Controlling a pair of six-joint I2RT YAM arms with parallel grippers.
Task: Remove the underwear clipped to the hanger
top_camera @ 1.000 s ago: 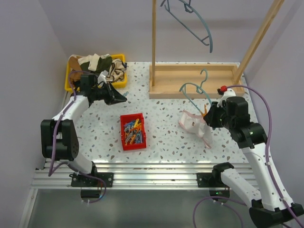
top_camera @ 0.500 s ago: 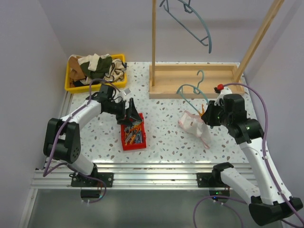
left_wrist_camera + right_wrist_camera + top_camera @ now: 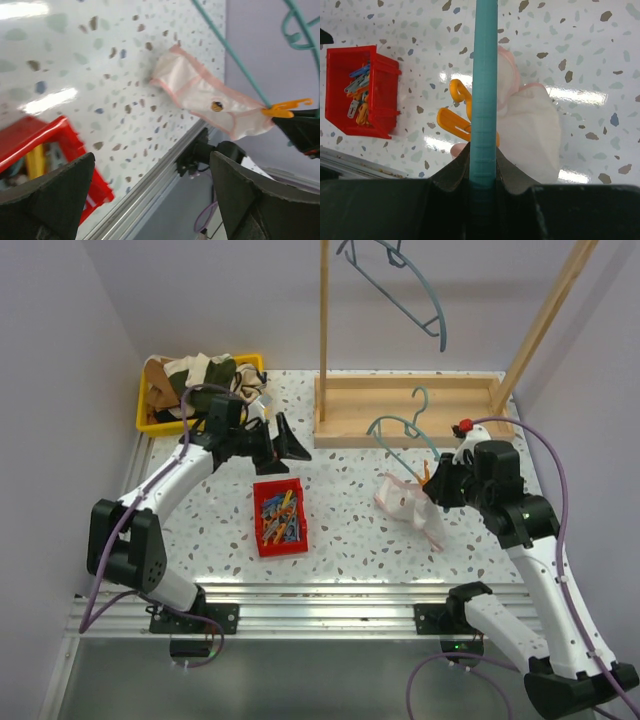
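A white to pale pink underwear hangs over the table, pinned by an orange clip to a teal hanger. My right gripper is shut on the hanger's bar. The right wrist view shows its jaws closed around the hanger, with the clip and underwear just beyond. My left gripper hovers open above the table, empty and pointing toward the garment. In its wrist view the gripper faces the underwear, the hanger and the clip, still well apart from them.
A red bin of coloured clips sits under and in front of the left gripper. At the back left stands a yellow bin piled with clothes. A wooden rack rises at the back, with another teal hanger hung high.
My left gripper opened from shut and swung from the yellow bin rightward to behind the red bin. The right arm and hanger barely moved.
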